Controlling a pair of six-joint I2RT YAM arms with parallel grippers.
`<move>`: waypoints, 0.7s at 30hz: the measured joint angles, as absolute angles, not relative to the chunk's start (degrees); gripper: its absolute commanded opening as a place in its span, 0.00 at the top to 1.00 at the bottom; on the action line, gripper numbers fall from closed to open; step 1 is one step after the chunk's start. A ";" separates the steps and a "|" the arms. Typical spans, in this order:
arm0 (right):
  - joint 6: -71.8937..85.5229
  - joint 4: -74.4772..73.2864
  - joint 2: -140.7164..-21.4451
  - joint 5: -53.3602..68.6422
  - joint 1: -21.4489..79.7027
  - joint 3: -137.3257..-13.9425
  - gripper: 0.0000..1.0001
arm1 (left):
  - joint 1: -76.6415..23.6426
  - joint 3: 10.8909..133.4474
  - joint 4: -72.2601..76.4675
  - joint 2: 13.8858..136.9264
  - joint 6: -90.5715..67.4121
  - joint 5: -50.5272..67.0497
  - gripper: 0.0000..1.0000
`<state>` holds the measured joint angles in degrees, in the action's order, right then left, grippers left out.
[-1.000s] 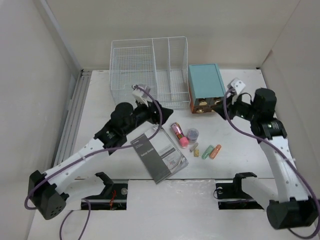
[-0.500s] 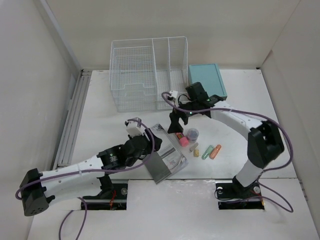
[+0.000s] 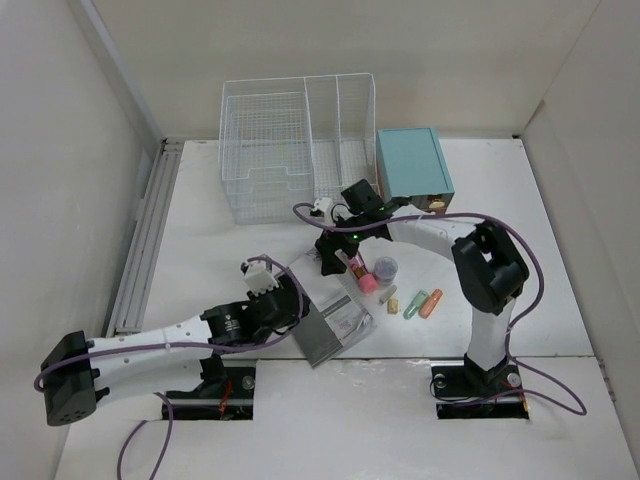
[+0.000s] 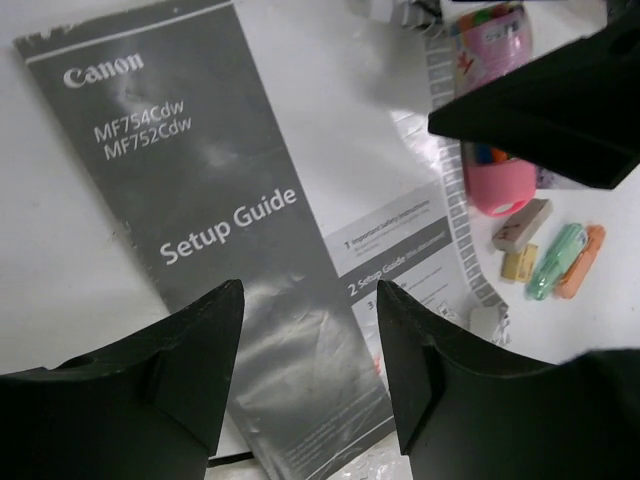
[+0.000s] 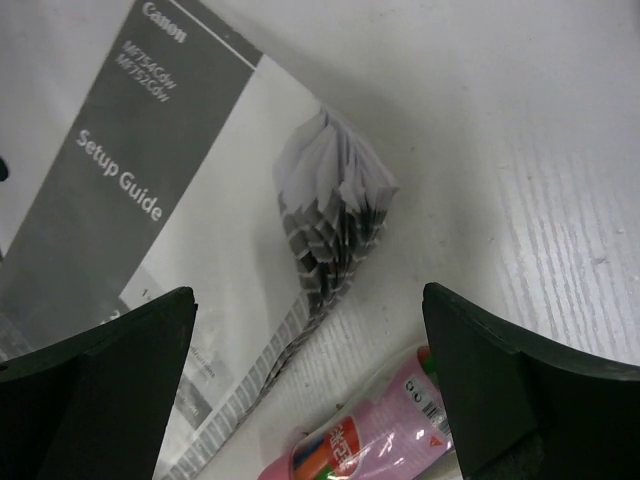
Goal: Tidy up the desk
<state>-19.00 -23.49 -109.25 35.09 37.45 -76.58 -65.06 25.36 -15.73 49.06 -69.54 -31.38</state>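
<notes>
Desk (image 3: pixel 190 230) spreads beneath both arms, bearing a Canon setup guide (image 4: pixel 230 250). Left gripper (image 4: pixel 310 300) hangs over it, fingers apart, seemingly not touching; right gripper (image 5: pixel 308 300) gapes above its fanned corner.

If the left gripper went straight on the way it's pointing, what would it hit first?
Most likely the Canon setup guide: the left gripper points at its grey cover, fingers open, with nothing in between. The gap is hard to judge.
</notes>
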 measured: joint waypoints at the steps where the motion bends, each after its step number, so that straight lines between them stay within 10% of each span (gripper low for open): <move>1: -18.68 -23.07 -109.62 34.26 37.58 -76.64 0.00 | -65.34 25.04 -15.99 49.08 -70.06 -31.33 0.48; 13: -16.75 -20.08 -114.13 32.18 38.37 -76.90 0.06 | -68.69 24.53 -20.99 56.77 -75.31 -30.46 0.51; 21: -17.19 -20.62 -115.39 38.02 38.61 -76.90 0.47 | -76.20 29.56 -24.60 69.19 -80.55 -33.41 0.51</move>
